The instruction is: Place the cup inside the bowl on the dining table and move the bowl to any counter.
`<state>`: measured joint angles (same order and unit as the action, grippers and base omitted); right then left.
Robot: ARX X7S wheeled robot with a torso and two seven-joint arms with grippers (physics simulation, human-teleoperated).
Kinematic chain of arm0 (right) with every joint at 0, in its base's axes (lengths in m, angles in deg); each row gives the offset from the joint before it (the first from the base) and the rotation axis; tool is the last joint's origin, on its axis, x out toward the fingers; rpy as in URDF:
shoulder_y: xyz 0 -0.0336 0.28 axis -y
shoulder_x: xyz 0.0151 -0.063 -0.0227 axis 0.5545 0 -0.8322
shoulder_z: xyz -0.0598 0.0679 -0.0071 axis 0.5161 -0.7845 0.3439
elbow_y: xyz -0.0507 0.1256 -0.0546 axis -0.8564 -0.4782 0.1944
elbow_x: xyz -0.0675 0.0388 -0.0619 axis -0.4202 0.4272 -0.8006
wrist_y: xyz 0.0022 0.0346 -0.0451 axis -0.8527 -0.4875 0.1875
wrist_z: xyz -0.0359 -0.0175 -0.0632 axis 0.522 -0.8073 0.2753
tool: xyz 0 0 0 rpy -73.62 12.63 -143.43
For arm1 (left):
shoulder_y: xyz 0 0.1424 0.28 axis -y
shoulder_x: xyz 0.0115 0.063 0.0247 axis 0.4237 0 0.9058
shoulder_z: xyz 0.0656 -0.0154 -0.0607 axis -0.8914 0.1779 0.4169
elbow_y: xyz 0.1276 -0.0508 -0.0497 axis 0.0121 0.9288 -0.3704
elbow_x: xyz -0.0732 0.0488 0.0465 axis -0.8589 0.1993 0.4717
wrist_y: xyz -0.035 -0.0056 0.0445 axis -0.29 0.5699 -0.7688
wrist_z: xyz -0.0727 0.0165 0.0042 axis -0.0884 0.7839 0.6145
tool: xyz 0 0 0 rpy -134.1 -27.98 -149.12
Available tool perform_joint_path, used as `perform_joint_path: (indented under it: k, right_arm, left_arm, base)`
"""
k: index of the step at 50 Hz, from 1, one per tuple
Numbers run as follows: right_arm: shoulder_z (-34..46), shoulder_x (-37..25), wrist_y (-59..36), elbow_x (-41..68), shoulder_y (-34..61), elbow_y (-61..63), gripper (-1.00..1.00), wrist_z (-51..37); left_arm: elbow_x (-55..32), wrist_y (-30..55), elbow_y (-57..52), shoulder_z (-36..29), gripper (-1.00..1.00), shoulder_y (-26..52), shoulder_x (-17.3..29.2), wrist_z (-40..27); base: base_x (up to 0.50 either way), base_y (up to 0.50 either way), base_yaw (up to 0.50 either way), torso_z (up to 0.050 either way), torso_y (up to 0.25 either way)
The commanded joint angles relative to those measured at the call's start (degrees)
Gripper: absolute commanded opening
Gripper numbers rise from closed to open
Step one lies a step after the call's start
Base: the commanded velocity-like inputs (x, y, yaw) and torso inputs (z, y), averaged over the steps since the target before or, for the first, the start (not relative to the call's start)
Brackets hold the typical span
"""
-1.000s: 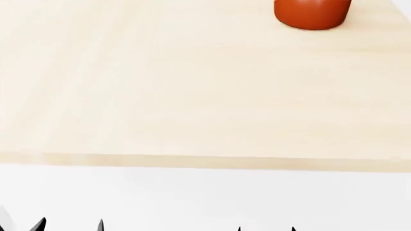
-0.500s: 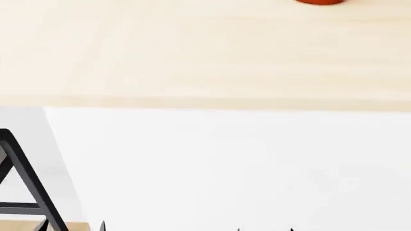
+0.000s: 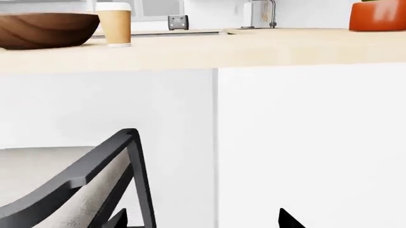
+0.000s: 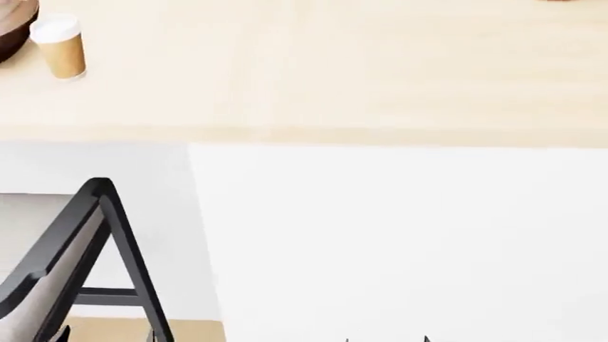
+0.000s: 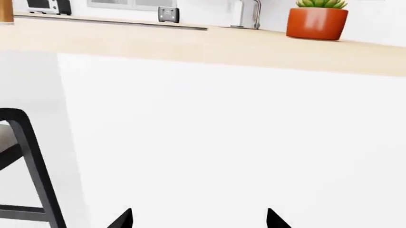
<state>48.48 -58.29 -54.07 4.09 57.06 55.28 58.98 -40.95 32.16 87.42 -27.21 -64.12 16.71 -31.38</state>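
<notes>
So in the head view, things are shifting compared to a moment back: the red pot that was sitting at the far edge is now basically gone from sight, while the cup and a sliver of the bowl are coming into view at the far left of the table, plus a dark chair below. I'm reading that as the robot swinging left toward the task stuff, so it's still lining up and nothing is being grabbed yet. Only tiny dark tips of each tool are poking in at the bottom edge. In the left wrist view I'm counting one bowl, one cup standing upright just beside it, not inside, and one orange pot well apart; a counter with a tap is sitting behind. The left tool is looking spread apart, holding nothing. In the right wrist view there's one potted plant, and the right tool is also spread wide, gripping nothing
</notes>
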Motion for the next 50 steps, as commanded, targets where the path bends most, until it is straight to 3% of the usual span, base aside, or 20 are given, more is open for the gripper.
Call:
perform_joint_path:
  k: [1, 21, 50]
  right_arm:
    - [0.5, -0.5, 0.3, 0.8, 0.0, 0.0, 1.0, -0.6]
    - [1.3, -1.2, 0.4, 2.0, 0.1, 0.2, 1.0, -1.5]
    - [3.1, -2.5, 0.9, 1.5, 0.5, -0.1, 1.0, -2.9]
  left_arm:
    - [-0.3, 0.2, 0.0, -0.9, 1.0, 0.2, 0.5, -0.7]
    - [-0.9, 0.3, 0.3, -2.1, 1.0, 0.5, 1.2, -1.7]
    - [-2.3, -0.6, 0.7, -2.9, 1.0, 0.2, 2.5, -2.3]
  base:
    - [-0.34, 0.5, 0.0, 0.0, 0.0]
    - [-0.38, 0.47, 0.0, 0.0, 0.0]
    - [-0.08, 0.5, 0.0, 0.0, 0.0]
